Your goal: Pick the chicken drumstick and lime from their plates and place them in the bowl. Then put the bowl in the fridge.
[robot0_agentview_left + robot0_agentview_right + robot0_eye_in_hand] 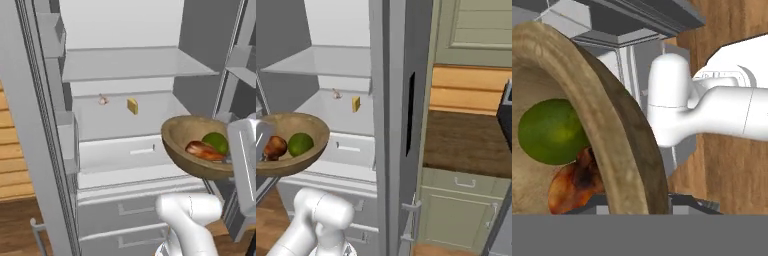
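A light-brown wooden bowl (185,145) (311,135) (627,140) hangs in the air in front of the open fridge (130,65) (331,60), level with its lower shelf and tilted a little. Inside the bowl the green lime (216,141) (300,144) (549,131) lies touching the reddish-brown chicken drumstick (204,150) (275,147) (574,185). My gripper (230,159) (637,202) is shut on the bowl's near rim; the rim hides most of the fingers. The plates are out of view.
A yellow wedge (132,105) (356,103) and a small pale item (103,100) (336,93) sit on the fridge's lower shelf, above white drawers (125,150). Open fridge doors (35,125) (396,125) flank the opening. A wooden counter (466,140) lies to the right.
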### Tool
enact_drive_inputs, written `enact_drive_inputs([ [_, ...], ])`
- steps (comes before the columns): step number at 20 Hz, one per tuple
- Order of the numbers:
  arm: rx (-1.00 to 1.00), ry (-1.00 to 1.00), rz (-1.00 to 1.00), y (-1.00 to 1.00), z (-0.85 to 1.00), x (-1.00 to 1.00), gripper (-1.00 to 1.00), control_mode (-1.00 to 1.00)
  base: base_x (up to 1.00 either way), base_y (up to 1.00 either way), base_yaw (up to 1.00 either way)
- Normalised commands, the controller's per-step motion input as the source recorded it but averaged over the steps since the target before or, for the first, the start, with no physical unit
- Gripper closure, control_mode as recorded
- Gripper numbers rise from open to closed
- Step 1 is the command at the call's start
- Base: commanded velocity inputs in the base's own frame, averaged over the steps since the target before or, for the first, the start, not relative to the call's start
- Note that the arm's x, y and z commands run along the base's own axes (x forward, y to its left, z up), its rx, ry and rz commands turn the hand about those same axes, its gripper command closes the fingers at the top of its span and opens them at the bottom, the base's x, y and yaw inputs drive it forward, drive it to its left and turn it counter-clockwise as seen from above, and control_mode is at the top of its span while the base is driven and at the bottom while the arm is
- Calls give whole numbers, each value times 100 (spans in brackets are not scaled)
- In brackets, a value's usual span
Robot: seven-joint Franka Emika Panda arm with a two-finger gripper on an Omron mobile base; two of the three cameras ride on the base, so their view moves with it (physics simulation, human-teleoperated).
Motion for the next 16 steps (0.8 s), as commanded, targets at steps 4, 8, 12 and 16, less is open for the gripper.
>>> enact_drive_inputs([
  [4,0,0,0,0,0,0,100,100,28,-24,50],
  [8,0,0,0,0,0,0,100,100,56,15,-10],
  [12,0,0,0,0,0,0,100,100,63,30,-42],
  [16,0,-7,-3,2,7,-1,100,-100,25,23,-22],
])
